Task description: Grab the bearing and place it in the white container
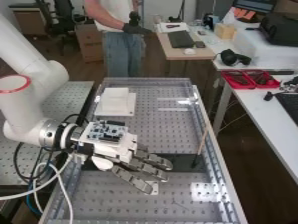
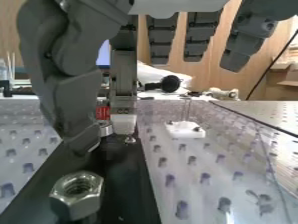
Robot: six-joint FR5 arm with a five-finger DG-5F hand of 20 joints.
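So going left to right off the black strip (image 1: 181, 163), the white container (image 1: 115, 96) is sitting beyond it, toward the bench's far end. The hand (image 1: 151, 170) is hanging over the strip, and honestly I can't tell if it's gripping anything or just relaxed. The small metal piece (image 2: 106, 130), my guess for the bearing, is showing right by the hand, farther out along the strip than the big nut (image 2: 77, 194). Can't tell its axis or if it's touching. If it's held, the container is lying crosswise from the strip, so I'm expecting 1 lift, then across.
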